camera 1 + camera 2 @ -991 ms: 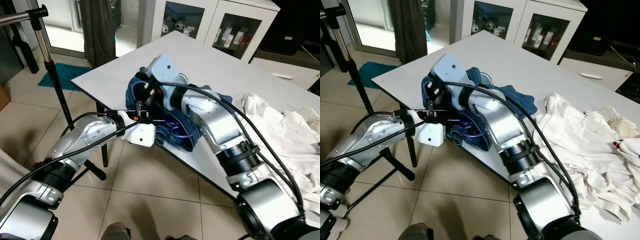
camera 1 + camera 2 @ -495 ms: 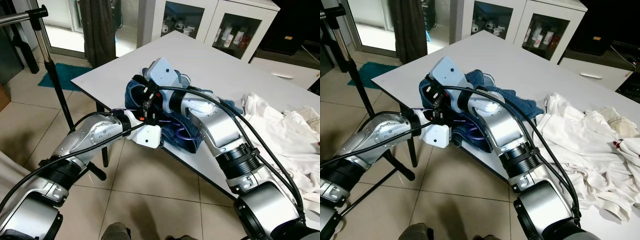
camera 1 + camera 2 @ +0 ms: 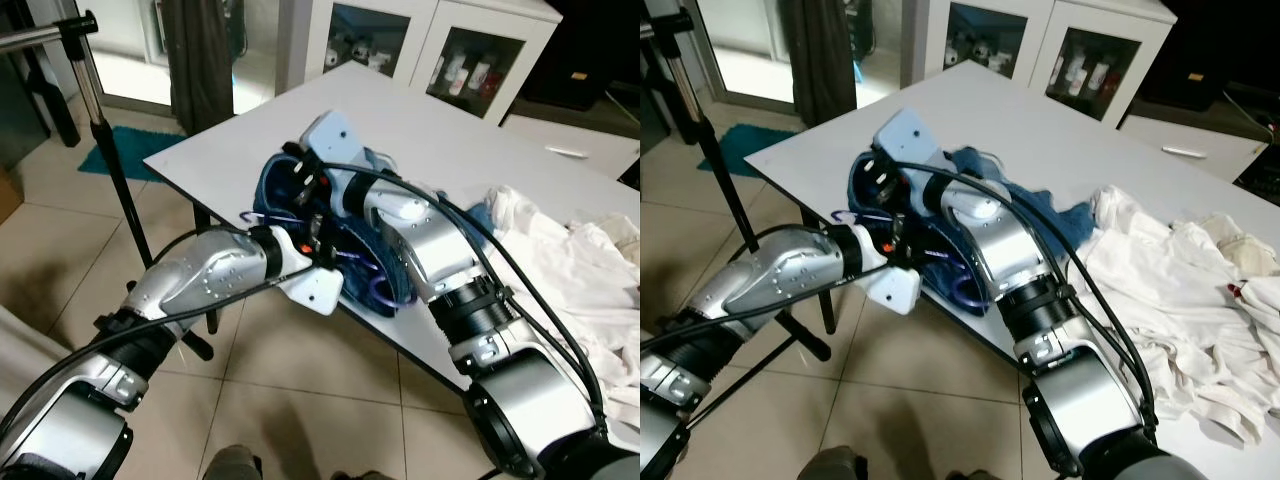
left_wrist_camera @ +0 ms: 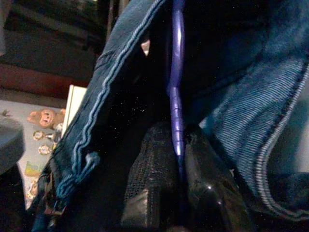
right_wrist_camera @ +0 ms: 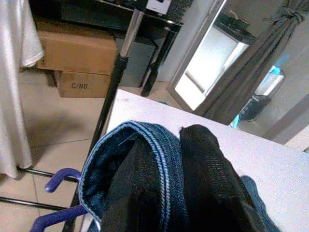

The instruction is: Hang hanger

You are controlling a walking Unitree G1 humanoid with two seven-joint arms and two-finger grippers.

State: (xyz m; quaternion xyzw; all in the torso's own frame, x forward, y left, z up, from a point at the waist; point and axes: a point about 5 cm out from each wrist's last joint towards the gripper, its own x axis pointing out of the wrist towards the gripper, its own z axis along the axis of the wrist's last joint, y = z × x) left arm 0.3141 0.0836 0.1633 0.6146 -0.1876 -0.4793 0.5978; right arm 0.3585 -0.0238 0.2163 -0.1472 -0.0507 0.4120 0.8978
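Blue jeans lie bunched at the near corner of the white table. A purple hanger is threaded into them, its hook sticking out on the left. My left gripper is shut on the hanger's purple bar inside the denim; it sits at the table edge. Just above it, my right gripper is shut on the jeans' waistband, holding it up, with the hanger hook below.
A clothes rack pole with its top rail stands on the tiled floor to the left. White garments lie heaped on the table's right side. A glass-door cabinet and a dark curtain stand behind.
My left arm has pushed to the right along the table edge, carrying the hanger deeper into the jeans. The right gripper has kept its hold on the waistband and shifted slightly right.
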